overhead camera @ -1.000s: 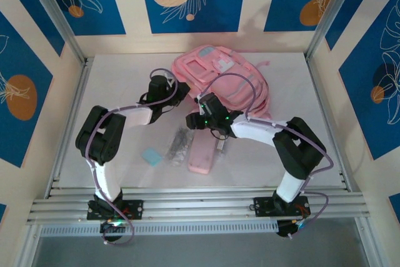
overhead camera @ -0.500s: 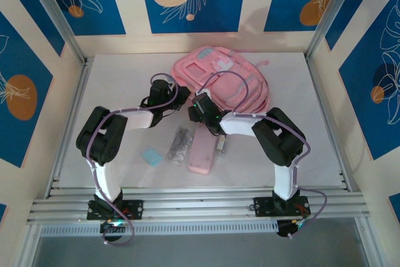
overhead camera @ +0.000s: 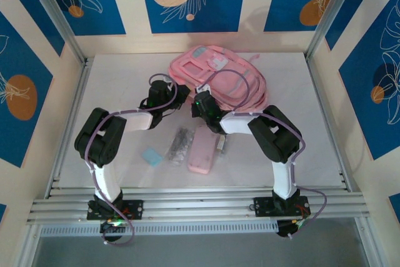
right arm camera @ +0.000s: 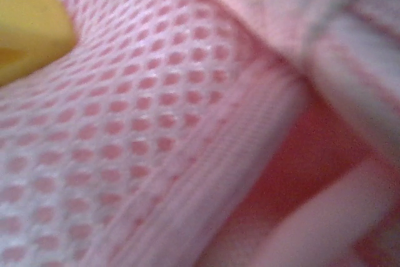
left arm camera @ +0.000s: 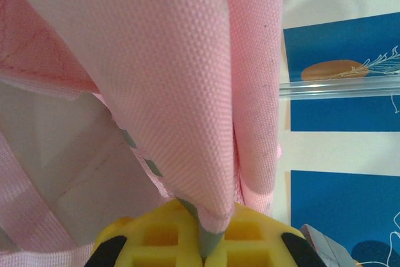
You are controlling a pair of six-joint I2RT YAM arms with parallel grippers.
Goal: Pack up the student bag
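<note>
The pink student bag [overhead camera: 220,69] lies at the back middle of the table, its white patch facing up. My left gripper [overhead camera: 179,91] is at the bag's near left edge. In the left wrist view its yellow pads [left arm camera: 165,236] are shut on the grey-blue trimmed hem of the bag [left arm camera: 175,85], which hangs up from them. My right gripper [overhead camera: 199,100] presses into the bag's near edge beside the left one. Pink mesh of the bag [right arm camera: 144,129] lies right against the right wrist camera, under one yellow finger [right arm camera: 25,23]. The jaws read as shut on that fabric.
A flat pink pencil case [overhead camera: 201,150] lies in front of the arms, with a grey bundle [overhead camera: 180,144] and a light blue eraser [overhead camera: 151,156] to its left. A small item [overhead camera: 222,144] lies right of the case. Metal posts [overhead camera: 57,20] and side walls box in the table.
My right gripper moved to the bag's near edge and shut there. The bag's near side shifted back. The left gripper kept its hold.
</note>
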